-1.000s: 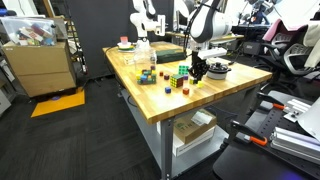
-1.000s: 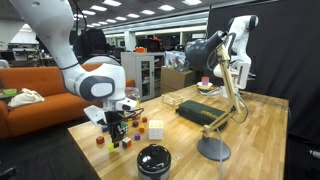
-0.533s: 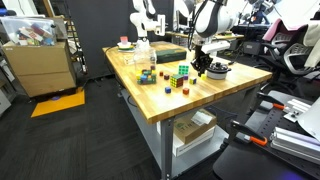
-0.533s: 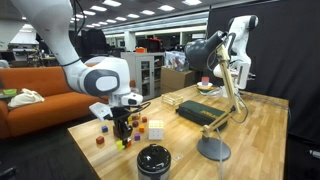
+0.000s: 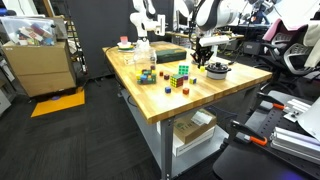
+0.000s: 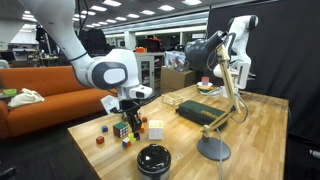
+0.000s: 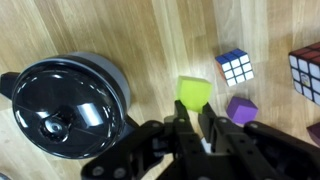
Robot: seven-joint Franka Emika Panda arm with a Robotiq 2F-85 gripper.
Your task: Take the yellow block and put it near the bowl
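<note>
While gripper (image 7: 194,113) pinches yellow block (image 7: 194,90), bowl (image 7: 72,95) nearby.

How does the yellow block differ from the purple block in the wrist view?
Colour: the yellow block is bright yellow-green, the purple block violet. State: the yellow block sits between the gripper fingers, apparently gripped; the purple block lies free on the table. Shared: both are small plain blocks, far smaller than the bowl.

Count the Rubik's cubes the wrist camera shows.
2: a small cube right of the yellow block, a larger cube cut off at the right edge. More may lie outside the frame.
</note>
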